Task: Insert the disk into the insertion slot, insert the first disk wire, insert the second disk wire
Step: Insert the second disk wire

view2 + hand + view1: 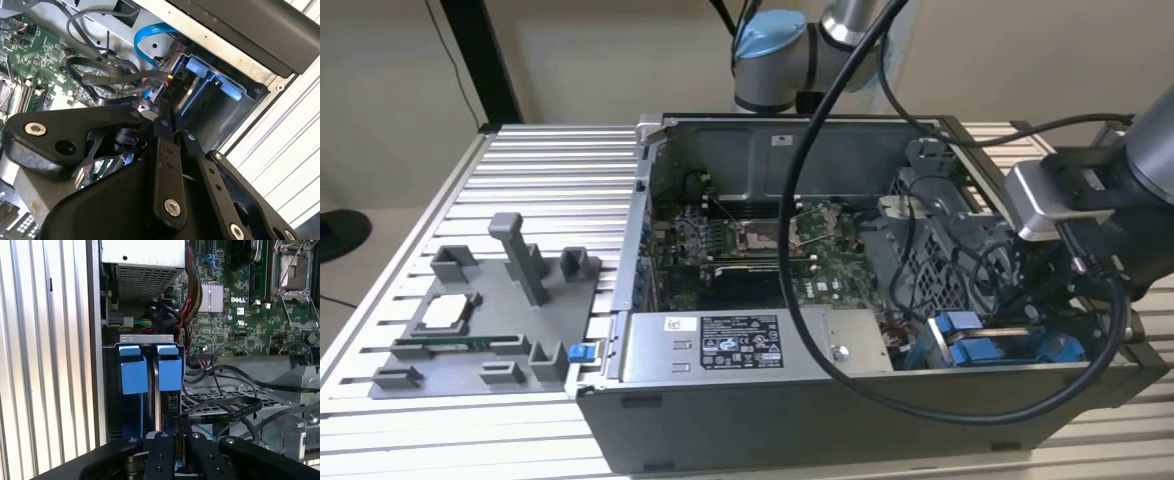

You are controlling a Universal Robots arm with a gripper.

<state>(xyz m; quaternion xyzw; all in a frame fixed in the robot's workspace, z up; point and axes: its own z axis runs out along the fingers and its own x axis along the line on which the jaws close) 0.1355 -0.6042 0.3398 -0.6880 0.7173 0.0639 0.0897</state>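
The disk (157,390) stands edge-up in the insertion slot (147,338), with the blue carrier tabs (169,372) showing at its end. In the exterior view the blue carrier (983,351) sits in the case's front corner on that view's right. My gripper (178,438) hovers right over the disk's end. Its fingers (162,150) are closed together on the black connector of a flat black disk wire (125,77) at the disk's edge (186,92). A blue wire (149,36) curves nearby inside the case.
The open computer case holds the motherboard (761,240), a grey power-supply box (734,345) and a perforated grey cage (220,395) draped with black cables. A grey fixture tray (480,320) lies on the slatted table (534,170) at the exterior view's left.
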